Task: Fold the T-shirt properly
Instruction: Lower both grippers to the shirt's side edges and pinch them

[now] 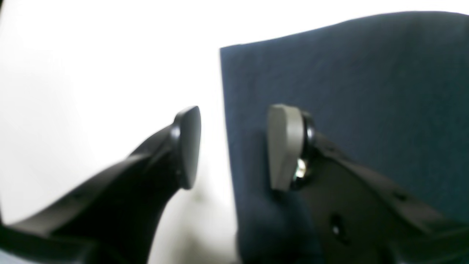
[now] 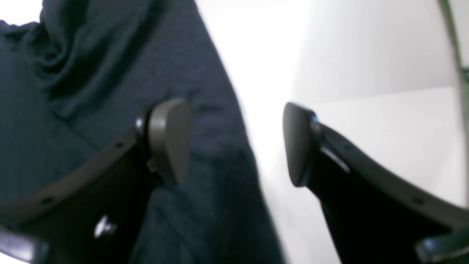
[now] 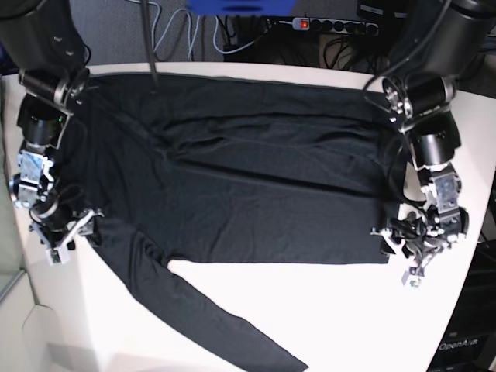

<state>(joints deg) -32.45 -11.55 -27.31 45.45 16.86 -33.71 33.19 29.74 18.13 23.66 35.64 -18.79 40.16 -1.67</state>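
- Lying spread across the white table (image 3: 349,310), the T-shirt (image 3: 256,186) is trailing one sleeve toward the near edge.
- Left gripper (image 1: 234,146) is hovering at the shirt's corner, fingers spread wide, gripping nothing.
- Right gripper (image 2: 236,141) is straddling the opposite edge, fingers wide, empty.

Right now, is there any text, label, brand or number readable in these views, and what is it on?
"OpenArm" reads, faintly, on the dark box at the lower right edge of the base view.
The T-shirt carries no print or label that shows.
The power strip beyond the table shows only a red light; any marking is too small to read.
The wrist views show no text.
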